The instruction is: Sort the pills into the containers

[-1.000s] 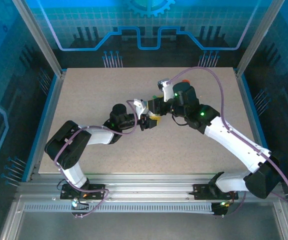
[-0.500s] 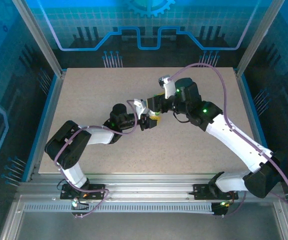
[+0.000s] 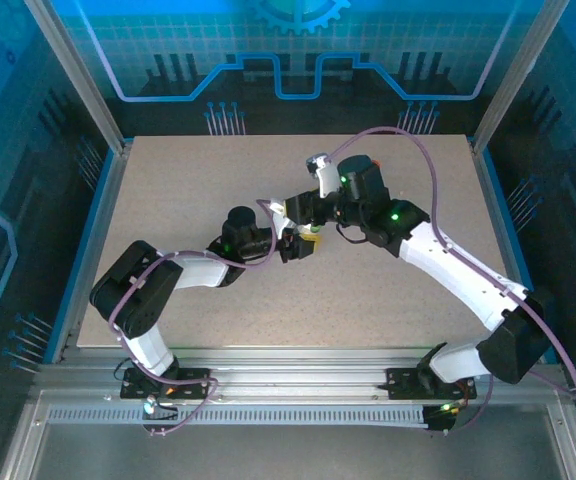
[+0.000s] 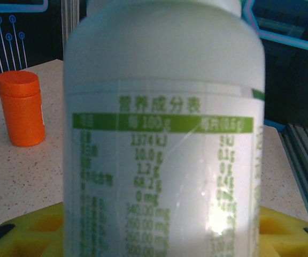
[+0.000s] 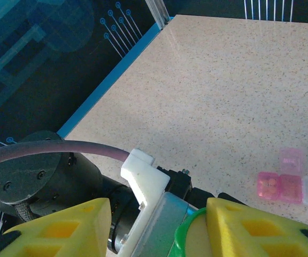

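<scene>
The white bottle (image 4: 162, 134) with green label print fills the left wrist view, standing upright between the yellow fingers (image 4: 33, 227) of my left gripper (image 4: 159, 235), which is shut on it. Its green cap (image 5: 189, 235) shows from above in the right wrist view. My right gripper (image 5: 159, 230) is open over it: the right finger (image 5: 250, 227) touches the cap, the left finger (image 5: 63, 230) stands well clear. The two grippers meet mid-table (image 3: 296, 243) (image 3: 310, 228). The orange bottle (image 4: 20, 110) stands upright behind. A small pink-tinted clear container (image 5: 285, 182) lies on the table. The pills I cannot make out.
The speckled beige table (image 3: 188, 190) has a blue-edged frame (image 5: 108, 80) along its left side. The left arm's black wrist and purple cable (image 5: 47, 152) lie directly under my right gripper. Metal rails (image 4: 303, 160) run along the table's side.
My right wrist has shifted left and toward the back over the bottle, and its jaws have widened. The left gripper has kept still, holding the white bottle.
</scene>
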{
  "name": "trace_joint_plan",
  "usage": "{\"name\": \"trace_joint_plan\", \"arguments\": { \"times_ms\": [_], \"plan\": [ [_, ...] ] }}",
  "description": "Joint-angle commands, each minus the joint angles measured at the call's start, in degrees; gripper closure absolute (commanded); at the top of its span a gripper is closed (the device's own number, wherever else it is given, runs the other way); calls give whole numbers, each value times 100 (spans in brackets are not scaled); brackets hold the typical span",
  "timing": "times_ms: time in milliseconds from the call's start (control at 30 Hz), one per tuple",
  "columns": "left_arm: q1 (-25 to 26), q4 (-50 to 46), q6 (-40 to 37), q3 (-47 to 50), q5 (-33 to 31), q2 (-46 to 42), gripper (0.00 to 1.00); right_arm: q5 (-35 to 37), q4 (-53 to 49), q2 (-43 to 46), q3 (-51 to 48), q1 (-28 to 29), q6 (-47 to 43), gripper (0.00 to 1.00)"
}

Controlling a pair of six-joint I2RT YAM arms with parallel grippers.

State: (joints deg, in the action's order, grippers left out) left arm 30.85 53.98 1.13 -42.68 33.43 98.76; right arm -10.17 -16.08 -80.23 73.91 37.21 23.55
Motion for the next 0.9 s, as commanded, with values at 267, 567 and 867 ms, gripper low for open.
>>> {"name": "trace_joint_plan", "arguments": {
  "times_ms": [267,567,867],
  "plan": [
    [10,1073,-49,580,3,-77,100,-135,63,433,39,-326,-174,49],
    [-65,1858,241,1109,-129,-82,100,-456,-14,650,-74,-891,-281,47],
    [-102,-1073,183,835,-505,-796,100,-325,545,1025,-1018,-1097,-940,45]
  ]
}}
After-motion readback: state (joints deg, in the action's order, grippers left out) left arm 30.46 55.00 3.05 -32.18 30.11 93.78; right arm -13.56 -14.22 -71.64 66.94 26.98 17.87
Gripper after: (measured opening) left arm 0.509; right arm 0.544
